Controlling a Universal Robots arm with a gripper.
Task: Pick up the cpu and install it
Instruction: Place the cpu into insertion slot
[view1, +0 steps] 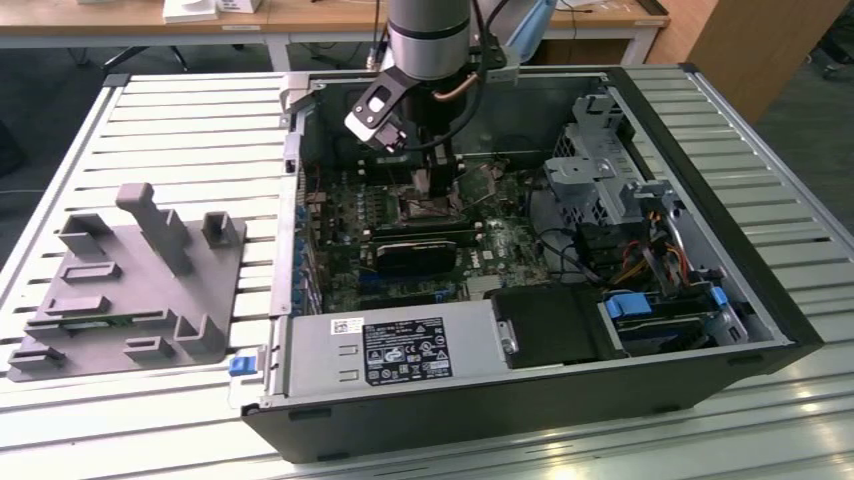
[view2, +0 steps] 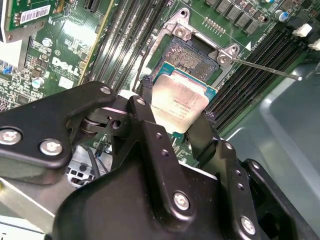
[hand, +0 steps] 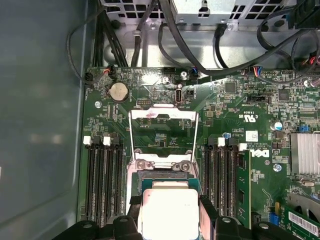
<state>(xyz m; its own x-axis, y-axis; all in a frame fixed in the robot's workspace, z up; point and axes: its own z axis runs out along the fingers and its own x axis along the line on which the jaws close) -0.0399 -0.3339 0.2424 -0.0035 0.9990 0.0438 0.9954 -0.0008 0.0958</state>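
The cpu (view2: 181, 100) is a flat square chip with a silver top and green edge. My gripper (view2: 177, 104) is shut on it, one black finger (view2: 144, 110) on each side. The chip hangs tilted just above the open motherboard socket (view2: 192, 55), whose contact field is uncovered. In the first wrist view the cpu (hand: 169, 211) sits between the fingers (hand: 207, 207), in front of the raised load plate (hand: 163, 116). In the exterior view the gripper (view1: 435, 195) reaches down into the open computer case (view1: 747, 330) over the socket (view1: 430, 210).
Memory slots (hand: 102, 175) flank the socket on both sides. The socket's thin lever (view2: 265, 69) sticks out sideways. A drive cage (view1: 601, 170) and cables fill the exterior view's right of the case, with a power supply (view1: 387, 350) at the front. A grey fixture with posts (view1: 127, 280) stands outside.
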